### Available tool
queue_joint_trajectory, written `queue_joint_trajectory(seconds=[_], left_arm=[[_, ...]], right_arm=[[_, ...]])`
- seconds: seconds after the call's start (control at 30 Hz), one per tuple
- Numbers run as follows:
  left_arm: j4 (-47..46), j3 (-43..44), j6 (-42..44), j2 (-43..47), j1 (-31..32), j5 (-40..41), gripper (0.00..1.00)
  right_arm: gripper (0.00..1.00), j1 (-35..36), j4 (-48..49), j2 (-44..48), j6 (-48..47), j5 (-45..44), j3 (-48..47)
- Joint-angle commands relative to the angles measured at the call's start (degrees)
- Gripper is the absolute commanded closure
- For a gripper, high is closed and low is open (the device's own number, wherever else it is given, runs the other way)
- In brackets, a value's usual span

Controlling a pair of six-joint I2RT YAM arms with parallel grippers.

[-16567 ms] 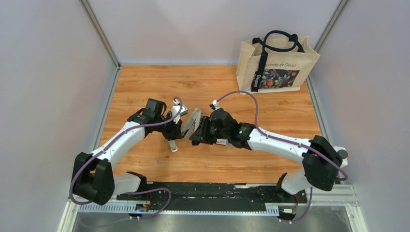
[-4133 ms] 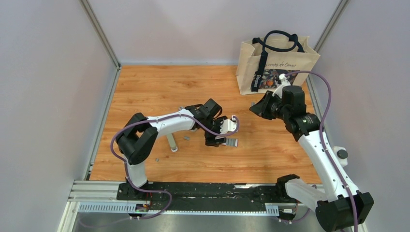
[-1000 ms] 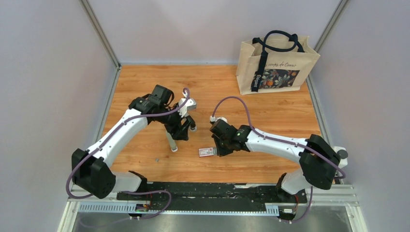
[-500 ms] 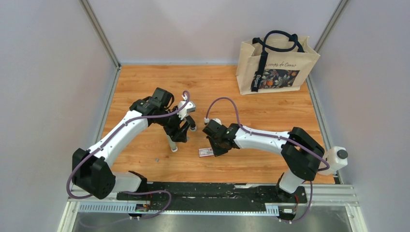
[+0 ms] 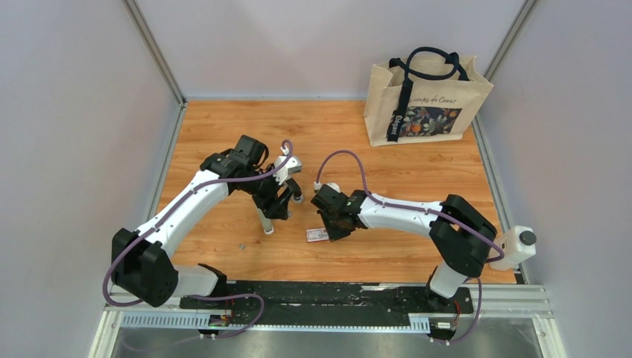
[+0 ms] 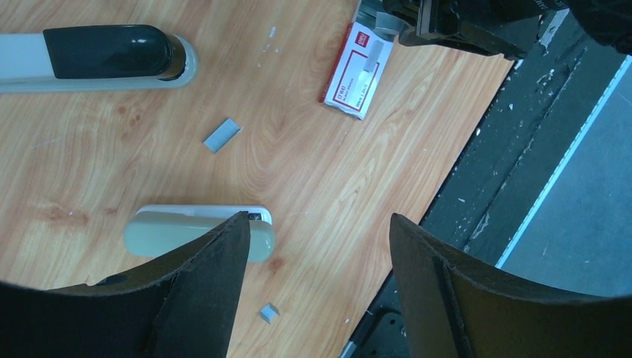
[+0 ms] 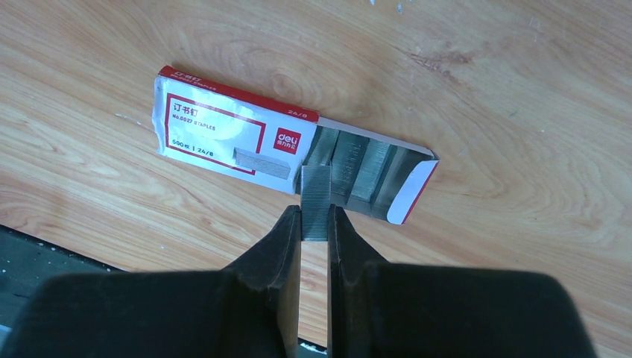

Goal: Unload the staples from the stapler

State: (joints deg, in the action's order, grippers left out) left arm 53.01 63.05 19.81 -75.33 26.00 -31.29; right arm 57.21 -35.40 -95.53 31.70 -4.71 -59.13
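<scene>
The stapler (image 6: 104, 52), black on top with a pale body, lies on the wood at the far left of the left wrist view. In the top view my left arm hides most of it. My left gripper (image 6: 319, 220) hangs open and empty above the table, between the stapler and the front rail. My right gripper (image 7: 314, 216) is shut on a grey strip of staples (image 7: 316, 198). The strip's far end reaches over the open end of the red-and-white staple box (image 7: 223, 134). More strips (image 7: 365, 175) lie in the box's tray. Two loose staple bits (image 6: 222, 135) lie on the wood.
A pale grey bar (image 5: 264, 220) lies just left of my left gripper (image 5: 282, 203), partly behind its finger in the wrist view. The staple box (image 5: 318, 235) sits near the front rail (image 5: 320, 292). A canvas tote bag (image 5: 425, 101) stands at the back right.
My right gripper has moved down and across to the staple box, and that arm's elbow has folded inward. The left gripper has barely moved and its jaws have opened wide.
</scene>
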Motion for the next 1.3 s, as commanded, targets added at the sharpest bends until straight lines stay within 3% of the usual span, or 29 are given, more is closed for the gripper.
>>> queue_joint_trajectory(seconds=[0.0,1.27], left_arm=[[-0.46,0.68,-0.3,0.97,0.02,-1.14,0.23],[-1.33,-0.47,-0.57,3.61,0.02,-0.62,0.24]], right_arm=[[1.0,-0.08,-0.29,-0.28,0.73,-1.27,-2.21],[1.0,-1.93,-2.31,-1.86,0.2,2.69,-3.62]])
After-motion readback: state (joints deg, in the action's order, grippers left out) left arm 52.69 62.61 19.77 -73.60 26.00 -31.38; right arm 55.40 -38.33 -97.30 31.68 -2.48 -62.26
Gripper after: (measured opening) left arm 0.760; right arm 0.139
